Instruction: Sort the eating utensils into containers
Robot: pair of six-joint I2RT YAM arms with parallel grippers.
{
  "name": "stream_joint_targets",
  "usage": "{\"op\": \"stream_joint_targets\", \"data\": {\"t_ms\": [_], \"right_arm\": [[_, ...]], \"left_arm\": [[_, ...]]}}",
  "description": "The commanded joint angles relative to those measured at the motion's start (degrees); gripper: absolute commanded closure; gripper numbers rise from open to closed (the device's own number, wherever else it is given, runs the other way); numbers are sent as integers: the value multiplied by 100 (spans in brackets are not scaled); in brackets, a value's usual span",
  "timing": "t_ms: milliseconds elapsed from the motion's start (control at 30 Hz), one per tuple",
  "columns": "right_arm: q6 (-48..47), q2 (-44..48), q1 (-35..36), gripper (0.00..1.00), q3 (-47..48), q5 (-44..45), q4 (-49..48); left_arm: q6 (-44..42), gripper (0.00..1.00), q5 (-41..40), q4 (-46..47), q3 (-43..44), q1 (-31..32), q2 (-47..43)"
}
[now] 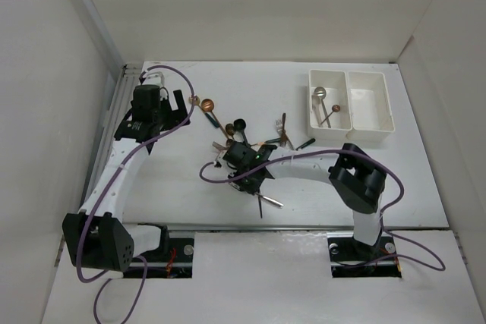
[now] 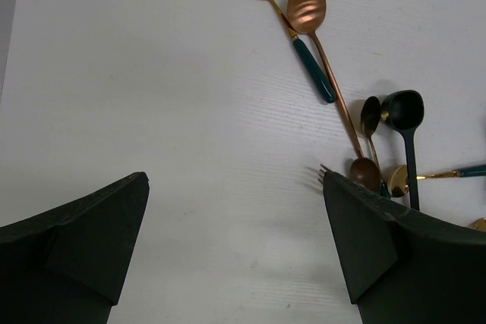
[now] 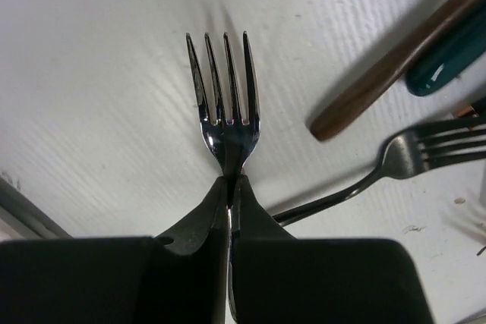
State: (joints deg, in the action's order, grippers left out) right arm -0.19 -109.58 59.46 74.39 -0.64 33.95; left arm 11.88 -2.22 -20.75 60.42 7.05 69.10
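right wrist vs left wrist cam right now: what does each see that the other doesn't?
Right wrist only: right fingers shut on the neck of a silver fork, tines pointing away; a second fork and a brown handle to its right. Left wrist only: left fingers wide open, holding nothing; a green-handled gold spoon, a copper spoon and a black spoon beyond. Both: the white table with cutlery lying loose on it.

handle of the silver fork (image 3: pixel 225 104) hidden inside the right gripper (image 3: pixel 230 191), second fork (image 3: pixel 414 153) cut off at the picture's edge, black spoon (image 2: pixel 403 109) handle end behind the left gripper (image 2: pixel 234 180)
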Motion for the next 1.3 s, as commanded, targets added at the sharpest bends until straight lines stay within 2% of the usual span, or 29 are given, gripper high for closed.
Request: {"op": "stream_joint_targets", "data": {"t_ms": [0, 167, 267, 367, 400, 500, 533, 667, 767, 933, 1100, 1200, 1267], "right_arm": [[-1025, 200, 118, 100, 329, -252, 296], [-1177, 489, 118, 100, 1050, -261, 253], [-809, 894, -372, 100, 1507, -453, -134], [-379, 1184, -1469, 100, 1912, -533, -354], [-316, 1306, -2143, 100, 2034, -385, -415], [-315, 1387, -3235, 100, 2201, -130, -416], [-315, 1387, -3935, 100, 2351, 132, -416], [-684, 1238, -5405, 100, 2466, 766, -679], [-904, 808, -6241, 100, 2702, 926, -811], [-1018, -184, -6719, 100, 2985, 926, -531], [-1019, -634, -6720, 100, 3064, 926, -469], [-1019, -827, -6720, 51, 3231, 847, -171], [-957, -698, -6720, 36, 3284, 716, -21]], "left_arm": [[-28, 1, -86, 203, -48, -72, -151], [-28, 1, -287, 203, -100, -72, -203], [-80, 1, -419, 203, -101, -72, -257], [-133, 1, -420, 203, -154, -72, -318], [-133, 1, -420, 203, -154, -72, -318], [-133, 1, -472, 255, -215, -72, -371], [-133, 1, -472, 256, -215, -72, -423], [-238, 1, -525, 256, -268, -72, -538], [-291, 1, -648, 309, -321, -72, -591], [-291, 1, -710, 309, -321, -142, -591], [-291, 1, -710, 309, -321, -265, -591], [-291, 1, -710, 309, -321, -265, -591], [-291, 1, -710, 309, -321, -265, -591]]}}
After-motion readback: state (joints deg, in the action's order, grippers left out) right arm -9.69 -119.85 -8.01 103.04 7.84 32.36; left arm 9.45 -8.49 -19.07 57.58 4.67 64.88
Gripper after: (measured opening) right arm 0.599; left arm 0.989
